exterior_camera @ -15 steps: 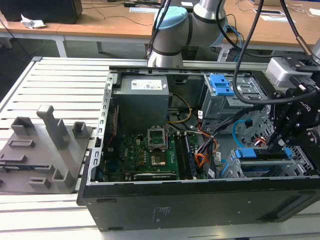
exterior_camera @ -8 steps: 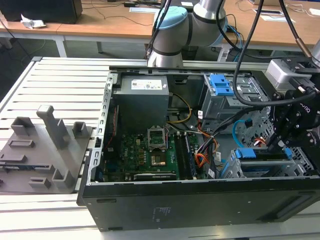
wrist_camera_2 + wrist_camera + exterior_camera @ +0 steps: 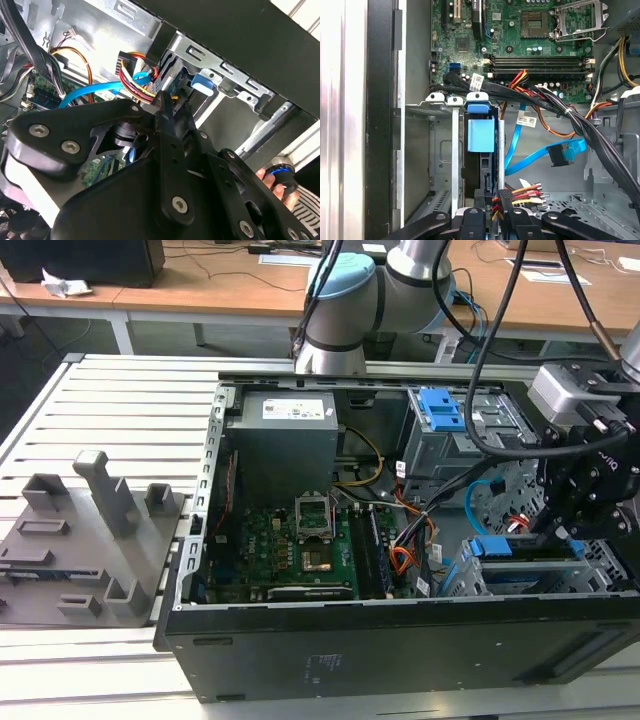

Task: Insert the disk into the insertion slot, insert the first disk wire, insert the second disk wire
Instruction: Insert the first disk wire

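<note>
The fingers point(image 3: 473, 222) are part open at the dark plug of the first disk wire point(image 3: 522, 192) just beside the disk point(image 3: 481, 136), which sits in the insertion slot point(image 3: 440, 160). The second disk wire point(image 3: 540, 155) curves nearby.

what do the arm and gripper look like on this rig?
The arm is silver-grey tubing with light blue joint caps; black cables hang beside it. A pale grey box sits at the wrist. The gripper is matte black, built of flat link plates with silver screws.
</note>
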`<state>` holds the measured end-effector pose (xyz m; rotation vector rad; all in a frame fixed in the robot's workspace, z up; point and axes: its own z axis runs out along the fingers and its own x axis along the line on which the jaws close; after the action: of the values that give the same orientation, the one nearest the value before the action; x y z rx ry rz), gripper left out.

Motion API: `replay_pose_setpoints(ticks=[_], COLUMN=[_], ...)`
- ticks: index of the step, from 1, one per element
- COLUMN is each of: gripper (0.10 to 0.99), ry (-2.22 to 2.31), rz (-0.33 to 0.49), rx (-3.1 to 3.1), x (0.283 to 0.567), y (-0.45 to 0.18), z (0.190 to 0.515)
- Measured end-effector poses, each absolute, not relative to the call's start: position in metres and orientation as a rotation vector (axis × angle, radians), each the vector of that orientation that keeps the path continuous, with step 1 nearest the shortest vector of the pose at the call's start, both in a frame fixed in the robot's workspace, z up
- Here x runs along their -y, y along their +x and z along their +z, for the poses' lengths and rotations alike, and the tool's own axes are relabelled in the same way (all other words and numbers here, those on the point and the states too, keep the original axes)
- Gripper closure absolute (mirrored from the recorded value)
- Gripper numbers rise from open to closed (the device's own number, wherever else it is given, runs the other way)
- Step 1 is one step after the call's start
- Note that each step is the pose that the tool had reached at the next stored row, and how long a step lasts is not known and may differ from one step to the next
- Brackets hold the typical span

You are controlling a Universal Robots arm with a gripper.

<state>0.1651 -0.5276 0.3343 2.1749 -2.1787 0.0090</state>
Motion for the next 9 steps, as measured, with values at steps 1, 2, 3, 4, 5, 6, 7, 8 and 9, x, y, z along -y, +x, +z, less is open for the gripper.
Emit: replay_pose_setpoints(ticks=[1,2,3,4,5,6,7,8,9], gripper=[0.851,0.851,0.851,0.851,0.851,0.851,0.851,0.851,0.851], ry=[2.175,2.175,2.175,2.175,2.175,2.175,2.175,2.175,2.175], rz=[0.009,0.009,0.009,0.009,0.009,0.009,0.009,0.009,0.009], rx=[2.179,2.179,2.179,2.179,2.179,2.179,2.179,2.179,2.179], x=[0.528,0.528,0.528,0.528,0.528,0.528,0.528,0.528,0.528], y=[0.165,0.165,0.165,0.165,0.165,0.165,0.165,0.165,0.165], z=[0.334,0.335,0.338,0.341,0.347,0.353,0.357,0.363,0.367])
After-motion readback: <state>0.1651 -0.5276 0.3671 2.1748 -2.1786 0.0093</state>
